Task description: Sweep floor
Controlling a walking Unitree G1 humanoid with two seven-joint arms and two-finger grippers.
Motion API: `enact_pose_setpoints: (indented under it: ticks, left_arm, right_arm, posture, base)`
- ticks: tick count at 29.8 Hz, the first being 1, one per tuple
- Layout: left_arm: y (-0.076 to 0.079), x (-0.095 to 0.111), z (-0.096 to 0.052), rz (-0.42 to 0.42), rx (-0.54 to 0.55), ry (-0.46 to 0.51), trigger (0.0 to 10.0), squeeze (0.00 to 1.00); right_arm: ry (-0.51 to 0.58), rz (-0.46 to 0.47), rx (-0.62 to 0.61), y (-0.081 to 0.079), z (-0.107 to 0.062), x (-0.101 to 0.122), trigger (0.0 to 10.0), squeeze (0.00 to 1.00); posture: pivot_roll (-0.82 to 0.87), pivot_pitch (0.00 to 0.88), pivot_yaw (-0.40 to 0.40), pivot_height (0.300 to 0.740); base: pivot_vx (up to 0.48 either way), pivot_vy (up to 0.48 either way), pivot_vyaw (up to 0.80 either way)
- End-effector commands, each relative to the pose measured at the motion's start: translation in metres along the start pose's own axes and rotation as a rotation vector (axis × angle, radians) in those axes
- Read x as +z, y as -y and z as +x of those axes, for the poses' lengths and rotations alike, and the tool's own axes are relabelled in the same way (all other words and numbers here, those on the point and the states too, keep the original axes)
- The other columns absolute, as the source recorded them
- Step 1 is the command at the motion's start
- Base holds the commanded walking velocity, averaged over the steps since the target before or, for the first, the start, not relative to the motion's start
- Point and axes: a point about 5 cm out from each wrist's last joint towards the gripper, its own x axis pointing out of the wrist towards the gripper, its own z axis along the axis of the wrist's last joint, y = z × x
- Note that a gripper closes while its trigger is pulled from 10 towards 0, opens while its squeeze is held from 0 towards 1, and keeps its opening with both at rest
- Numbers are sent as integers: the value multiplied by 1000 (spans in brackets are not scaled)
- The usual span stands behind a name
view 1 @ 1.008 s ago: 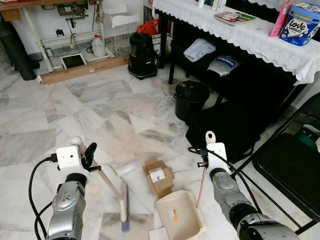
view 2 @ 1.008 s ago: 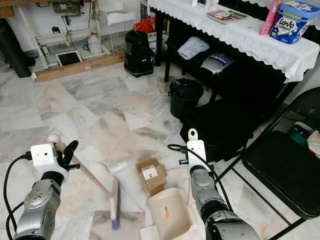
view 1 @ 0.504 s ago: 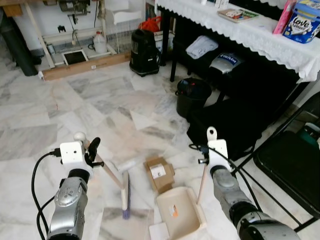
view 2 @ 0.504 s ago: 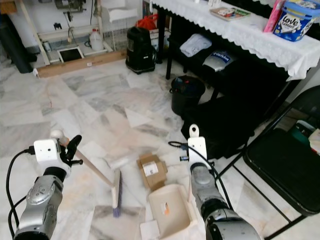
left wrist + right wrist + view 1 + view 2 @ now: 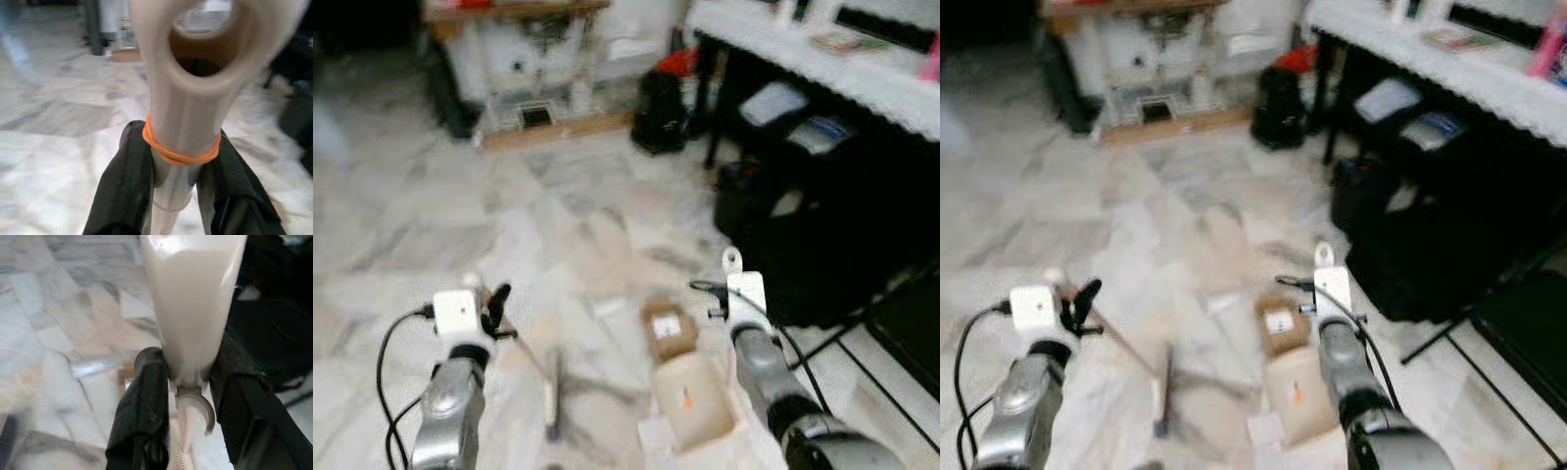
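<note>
The head views are blurred. My left gripper (image 5: 492, 306) is shut on the cream plastic broom handle (image 5: 183, 112), just below an orange rubber band; the handle slants down to the brush head (image 5: 553, 394) resting on the marble floor. At my right side, the right gripper (image 5: 188, 382) is shut on the cream dustpan's upright handle (image 5: 193, 308). The dustpan (image 5: 697, 403) lies flat on the floor to the right of the brush. A small cardboard box (image 5: 668, 330) lies just beyond the pan's far edge.
A black bin (image 5: 744, 191) and dark bags stand under the white-clothed table (image 5: 862, 83) on the right. A black folding chair (image 5: 911, 333) is at the near right. A black canister (image 5: 661, 98) and a wooden plank (image 5: 558, 132) are by the far wall. White paper (image 5: 651, 436) lies beside the pan.
The whole picture has shifted right and gone blurry, so the camera has moved. Both grippers keep their hold; broom, dustpan and box lie about as before.
</note>
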Motion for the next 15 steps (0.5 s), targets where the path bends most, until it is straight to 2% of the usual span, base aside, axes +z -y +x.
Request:
enact_pose_setpoints:
  ticks: [1,6,8,11,15]
  left_arm:
    - [13,14,8,-12,-40,57,10000,0]
    - [17,12,9,1,-84,19,10000,0]
    - [21,4,8,40,-133,-42,10000,0]
    - [23,1,6,46,-164,-77,10000,0]
    - [26,-9,5,95,-216,-164,10000,0]
  right_arm:
    - [-117,10,26,-6,-9,-29,10000,0]
    - [-121,7,26,-7,-9,-29,10000,0]
    - [-131,-3,22,-7,-9,-31,10000,0]
    - [-156,-4,10,-6,-10,-34,10000,0]
    - [-224,-29,10,-6,-13,-44,10000,0]
  posture:
    - [15,52,-36,740]
    - [17,54,-36,740]
    - [19,55,-36,740]
    - [19,55,-36,740]
    - [19,58,-36,740]
  base:
    - [0,0,0]
    - [0,0,0]
    - [0,0,0]
    - [0,0,0]
    - [0,0,0]
